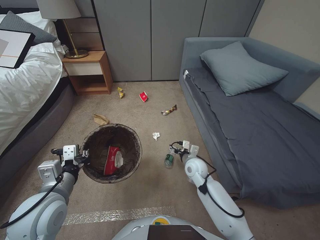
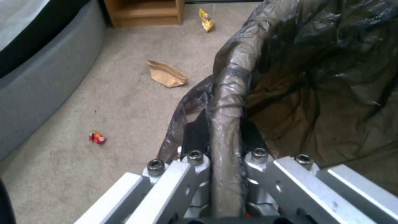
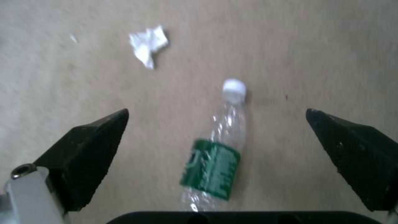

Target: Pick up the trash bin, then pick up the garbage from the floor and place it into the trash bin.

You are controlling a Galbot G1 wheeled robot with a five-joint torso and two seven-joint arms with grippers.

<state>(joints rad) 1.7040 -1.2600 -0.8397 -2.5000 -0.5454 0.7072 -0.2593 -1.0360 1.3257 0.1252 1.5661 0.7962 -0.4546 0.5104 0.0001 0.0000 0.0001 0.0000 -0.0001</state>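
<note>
left gripper: clamped on the rim of the trash bin, one finger inside the liner, one outside; wrist view shows the bagged rim pinched between the pads.
trash bin: held at the robot's front left over the carpet, opening up; a red-and-white wrapper lies inside.
right gripper: jaws spread wide, holding nothing, hanging over the clear bottle.
clear bottle: on its side on the carpet, green label, white cap; between the two black fingertips in the wrist view, not touched.
tissue wad: on the floor just beyond the bottle.
other garbage on floor: brown paper beside the bin; yellow packet and red wrapper near the nightstand; dark foil wrapper near the sofa.
</note>
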